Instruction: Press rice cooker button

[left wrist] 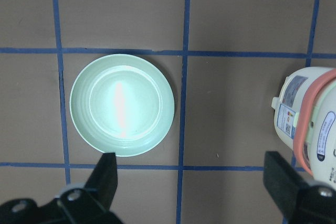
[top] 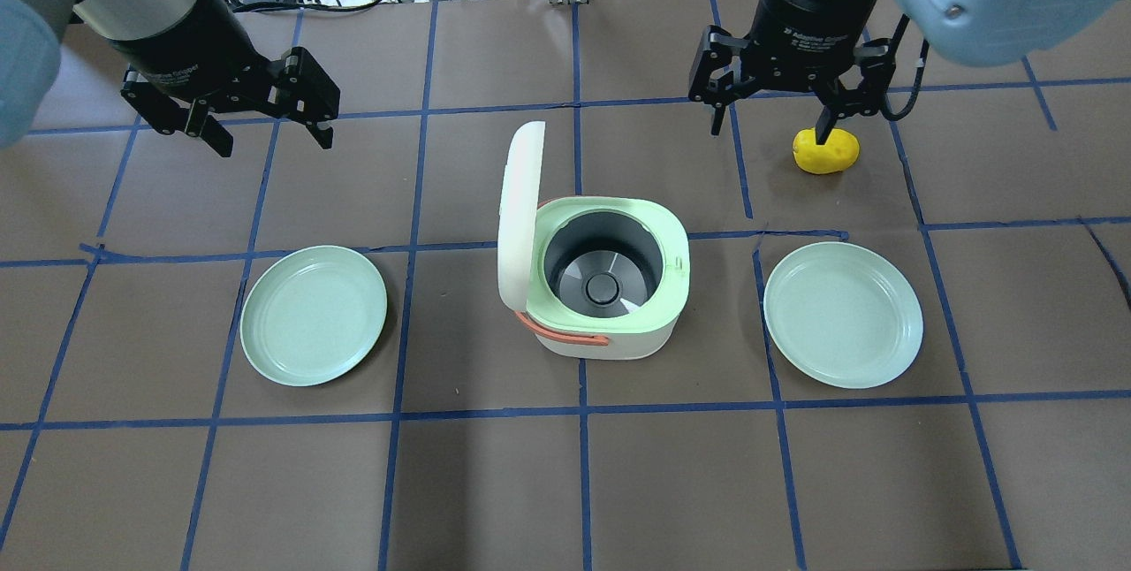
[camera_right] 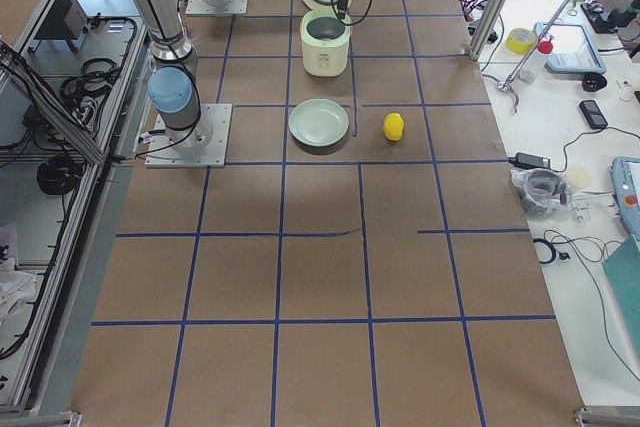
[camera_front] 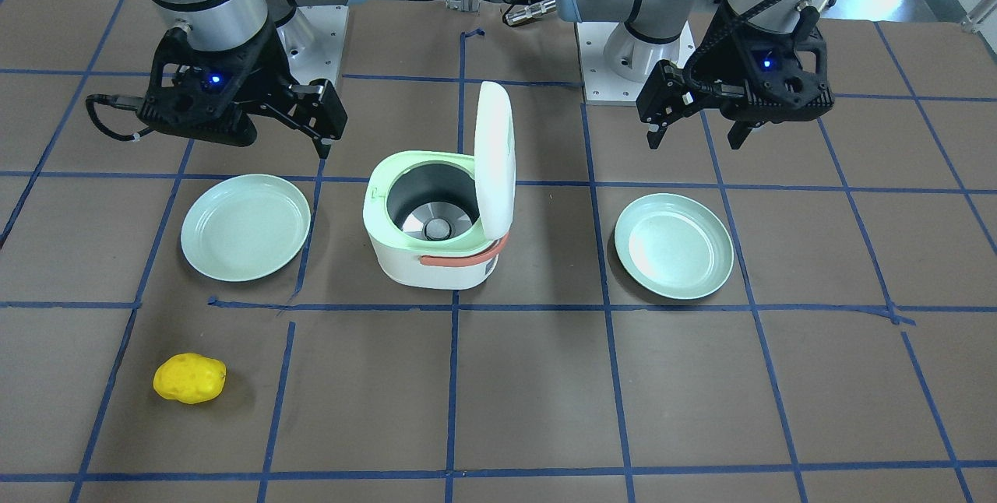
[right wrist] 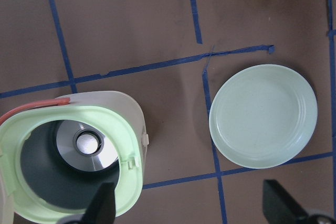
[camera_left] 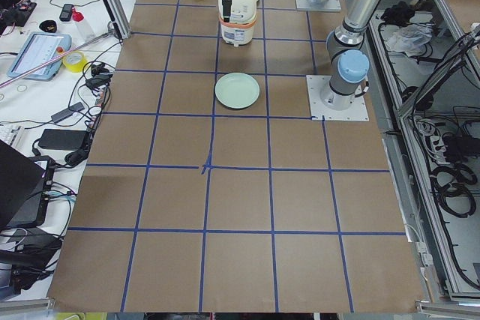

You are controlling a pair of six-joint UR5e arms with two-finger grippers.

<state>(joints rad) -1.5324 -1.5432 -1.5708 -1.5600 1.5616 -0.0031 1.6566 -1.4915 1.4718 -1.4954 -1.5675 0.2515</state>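
The rice cooker [top: 610, 288] stood in the middle of the table [top: 565, 483], and everything else lay around it. Its white lid [top: 517, 217] stood upright and open on the side toward the robot's left arm, showing the grey inner bowl with a round metal disc at the bottom. An orange handle [top: 565, 334] lay against the side of the cooker nearest the left plate. Which part was the button could not be told.

One pale green plate [top: 314, 315] lay beside the cooker on the robot's left, and a second plate [top: 844, 315] lay beside it on the robot's right, both apart from it. A yellow fruit [top: 825, 151] lay farther from the robot than the cooker, beyond the right-hand plate.

The left arm's fingers [camera_front: 660, 98] hung in the air over the left plate, spread wide and holding nothing, well apart from the cooker. The right arm's fingers [camera_front: 325, 112] hung above the gap between the cooker and the right plate, also spread wide and holding nothing. Neither touched the cooker.
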